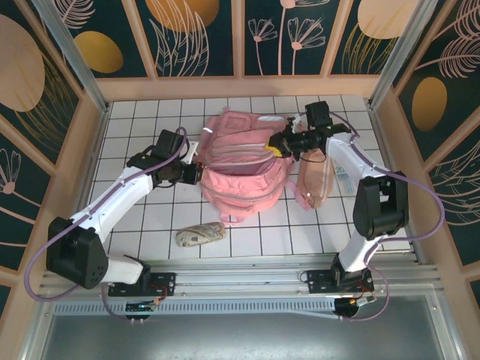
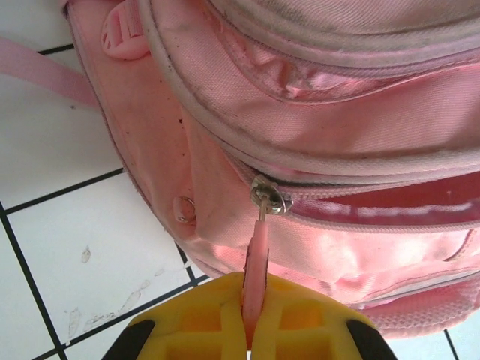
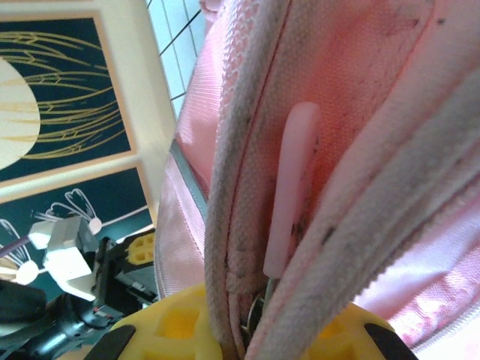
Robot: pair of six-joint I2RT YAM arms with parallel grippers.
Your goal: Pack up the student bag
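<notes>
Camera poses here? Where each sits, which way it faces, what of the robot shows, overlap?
Top external: high behind the bases, looking down on the tiled table; both arms show, left gripper and right gripper at the student bag.
Left wrist: on the left arm, facing the bag's side; its yellow fingers shut on a pink zipper pull.
Right wrist: on the right arm, close against the bag; its yellow fingers pinch a zip seam.
Shared: every view sees the bag.

The big pink student bag (image 1: 241, 174) is lying flat mid-table (image 1: 150, 225), zip pockets facing up, straps trailing toward the near edge.
</notes>
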